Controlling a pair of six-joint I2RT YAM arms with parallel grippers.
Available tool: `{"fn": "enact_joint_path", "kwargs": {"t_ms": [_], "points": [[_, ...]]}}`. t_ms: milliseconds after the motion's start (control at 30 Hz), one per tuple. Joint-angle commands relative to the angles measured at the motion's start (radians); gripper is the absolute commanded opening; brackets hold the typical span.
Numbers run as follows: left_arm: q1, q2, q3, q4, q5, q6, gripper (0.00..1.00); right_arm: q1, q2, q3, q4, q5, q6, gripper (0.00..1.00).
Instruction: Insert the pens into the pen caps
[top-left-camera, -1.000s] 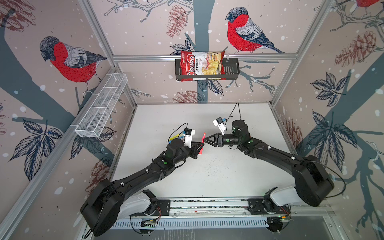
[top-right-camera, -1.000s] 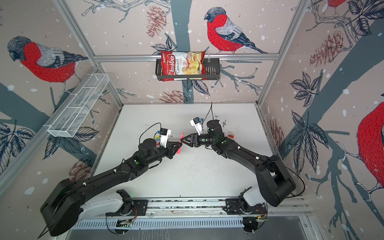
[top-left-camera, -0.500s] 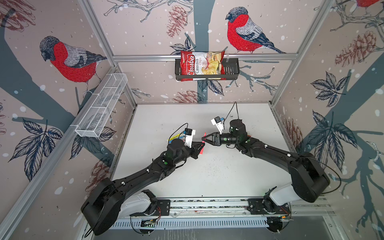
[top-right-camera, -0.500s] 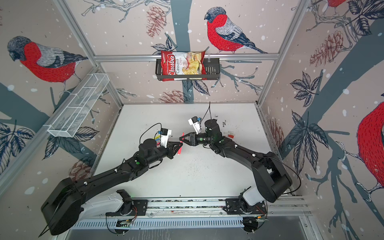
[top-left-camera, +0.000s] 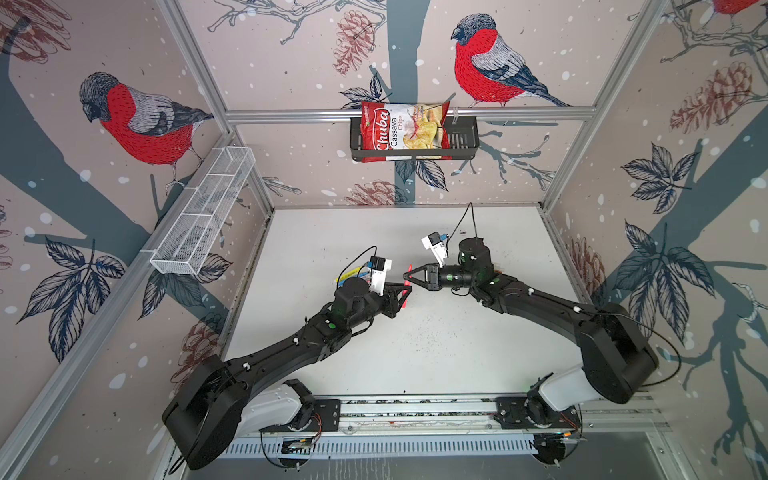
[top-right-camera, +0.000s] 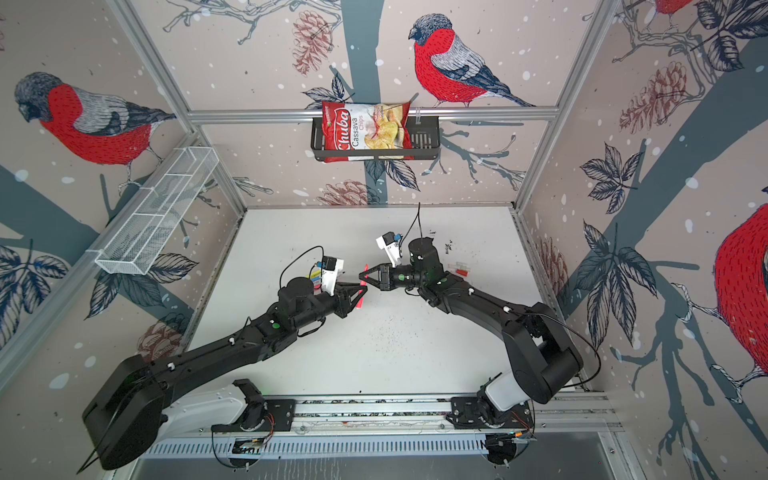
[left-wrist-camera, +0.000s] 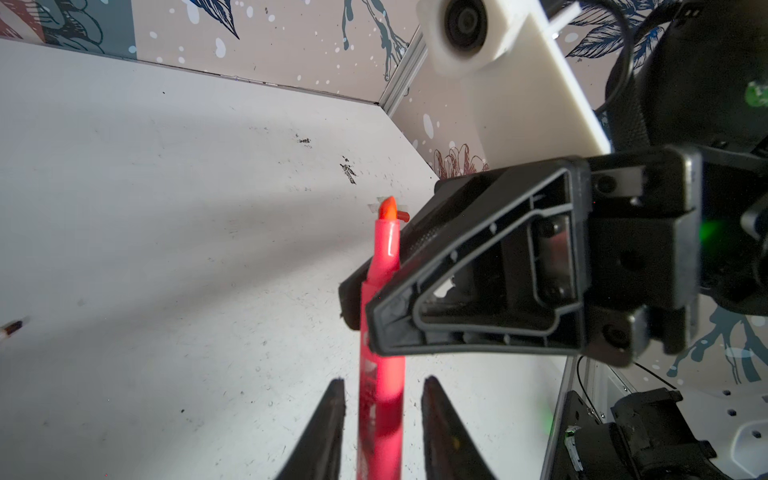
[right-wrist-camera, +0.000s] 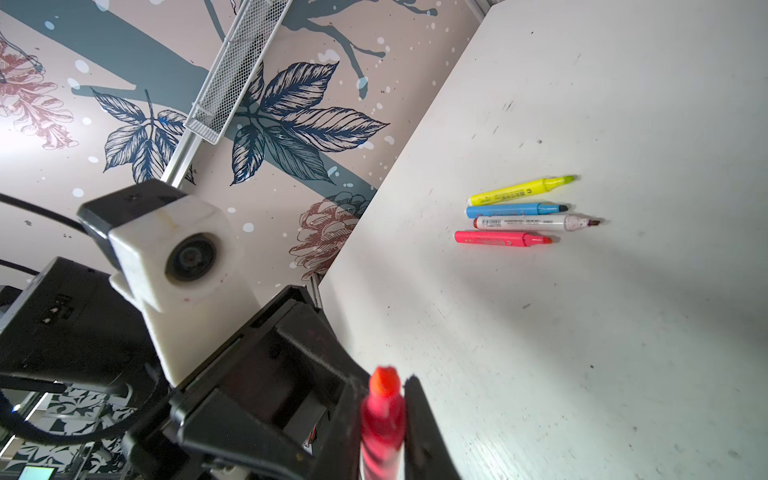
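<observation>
The right pincer (right-wrist-camera: 384, 386) is clamped on a neon pink-red pen (right-wrist-camera: 382, 419), held in the air above the white desk (right-wrist-camera: 582, 332), the orange tip just past its fingertips. The left pincer (left-wrist-camera: 382, 382) meets it tip to tip, its fingers parted, with a gap either side of that pen's barrel. Behind the left pincer, a yellow pen (right-wrist-camera: 519, 191), blue pen (right-wrist-camera: 513, 209), white-bodied pen (right-wrist-camera: 528, 222) and second pink-red pen (right-wrist-camera: 496, 239) lie side by side. Behind the right pincer, beside its arm, lie a red cap (top-right-camera: 462, 271) and a clear cap (top-right-camera: 459, 264).
</observation>
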Motion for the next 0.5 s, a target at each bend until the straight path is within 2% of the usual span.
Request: {"fn": "enact_joint_path", "kwargs": {"t_ms": [0, 300, 467], "points": [[-0.001, 0.0, 0.023, -0.044, 0.008, 0.046, 0.38, 0.001, -0.015, 0.022, -0.022, 0.017, -0.045, 0.1], [-0.002, -0.016, 0.015, -0.078, 0.012, 0.048, 0.42, 0.005, -0.024, 0.034, -0.042, 0.013, -0.059, 0.1], [-0.002, -0.013, 0.014, -0.068, 0.007, 0.039, 0.38, 0.015, -0.024, 0.032, -0.051, 0.008, -0.071, 0.1]]}}
